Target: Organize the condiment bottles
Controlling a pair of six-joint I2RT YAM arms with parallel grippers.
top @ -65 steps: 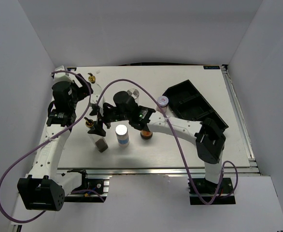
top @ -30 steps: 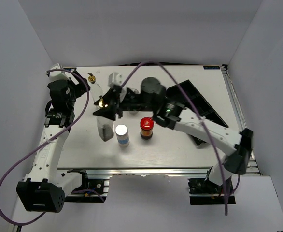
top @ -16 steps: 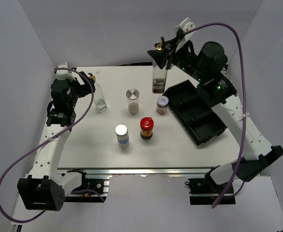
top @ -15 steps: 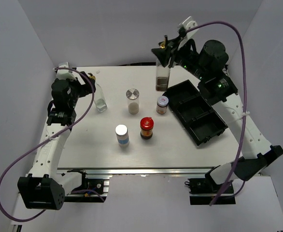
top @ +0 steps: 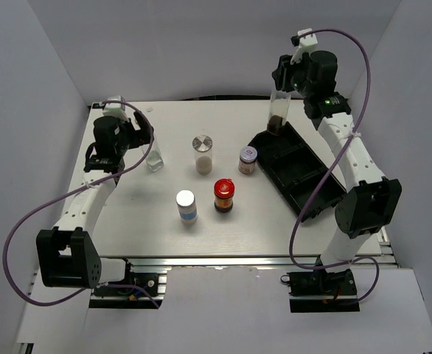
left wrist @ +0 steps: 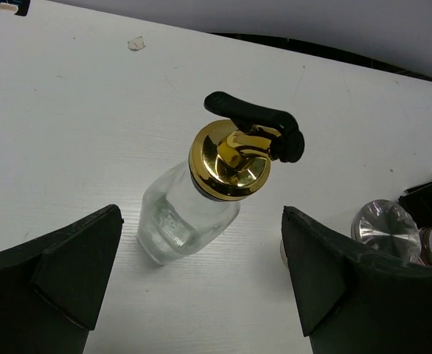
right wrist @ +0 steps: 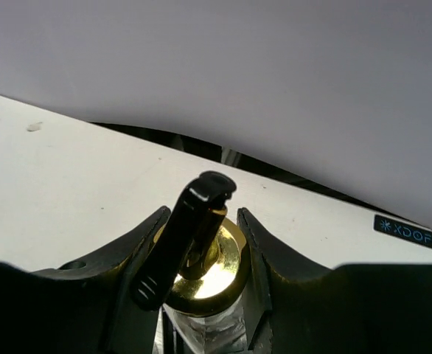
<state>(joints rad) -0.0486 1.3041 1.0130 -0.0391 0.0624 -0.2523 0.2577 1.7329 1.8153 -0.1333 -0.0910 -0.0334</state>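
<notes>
My right gripper [top: 282,85] is shut on the gold pourer top of a tall clear glass bottle [top: 278,112] with dark contents at its bottom, hanging upright over the far end of the black compartment tray [top: 315,184]. The right wrist view shows both fingers pressed against that gold cap [right wrist: 208,269]. My left gripper [top: 142,144] stands open, its fingers [left wrist: 83,254] on either side of the second clear gold-topped bottle [left wrist: 190,214], not touching it. On the table stand a silver-lidded jar [top: 202,151], a small jar [top: 248,159], a red-lidded dark jar [top: 224,195] and a blue-labelled bottle [top: 187,206].
White walls close in the table on the left, back and right. The black tray lies diagonally at the right. The silver lid [left wrist: 382,228] shows just beyond my left gripper's right finger.
My right arm has carried the tall bottle to the right and higher, to above the tray's far end. My left gripper has shifted closer to the clear bottle.
</notes>
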